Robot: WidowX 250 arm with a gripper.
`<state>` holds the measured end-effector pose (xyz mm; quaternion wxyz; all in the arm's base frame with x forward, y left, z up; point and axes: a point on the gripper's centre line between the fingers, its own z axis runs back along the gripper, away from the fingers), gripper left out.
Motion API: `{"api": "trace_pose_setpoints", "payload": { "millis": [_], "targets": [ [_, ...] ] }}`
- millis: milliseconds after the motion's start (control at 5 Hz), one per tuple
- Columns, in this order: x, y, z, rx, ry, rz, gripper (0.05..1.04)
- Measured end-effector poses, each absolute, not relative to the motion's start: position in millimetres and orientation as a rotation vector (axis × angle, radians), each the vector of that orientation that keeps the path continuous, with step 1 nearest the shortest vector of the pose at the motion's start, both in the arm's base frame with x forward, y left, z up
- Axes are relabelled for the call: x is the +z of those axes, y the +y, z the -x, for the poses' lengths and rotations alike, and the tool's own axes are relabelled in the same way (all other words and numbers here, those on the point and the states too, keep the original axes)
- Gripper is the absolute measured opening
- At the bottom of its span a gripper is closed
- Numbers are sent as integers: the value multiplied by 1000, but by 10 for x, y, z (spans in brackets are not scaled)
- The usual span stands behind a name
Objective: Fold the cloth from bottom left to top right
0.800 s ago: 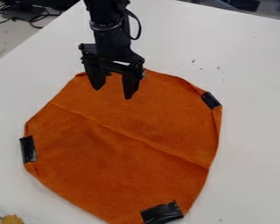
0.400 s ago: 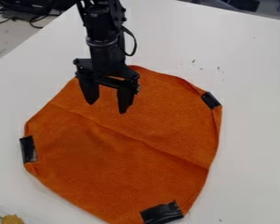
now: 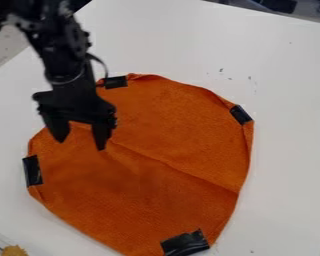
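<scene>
Camera view: the orange cloth (image 3: 169,175) lies spread on the desk (image 3: 289,150), and the jaws are open above its upper left part, with nothing held. It is probably light and soft, so it will bend easily, but a grip too shallow may slip off. The left black patch (image 3: 32,170) looks like tape, perhaps a little stiffer, and I judge this edge good for a low pinch. From there, a slow lift toward the right black patch (image 3: 241,114) should avoid dragging the whole piece.

The cloth (image 3: 149,185) lies on the table (image 3: 286,110), tape patches (image 3: 32,171) around its edge.
</scene>
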<state>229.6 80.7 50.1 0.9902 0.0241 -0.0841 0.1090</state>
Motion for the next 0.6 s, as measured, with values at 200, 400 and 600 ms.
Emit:
{"api": "trace_pose_setpoints", "payload": {
  "millis": [200,400,600],
  "targets": [
    [327,974,-2075,271,-195,-101,999],
    [263,1222,-2006,323,-222,-129,999],
    [201,1440,-1952,330,-226,-131,999]
  ]
}}
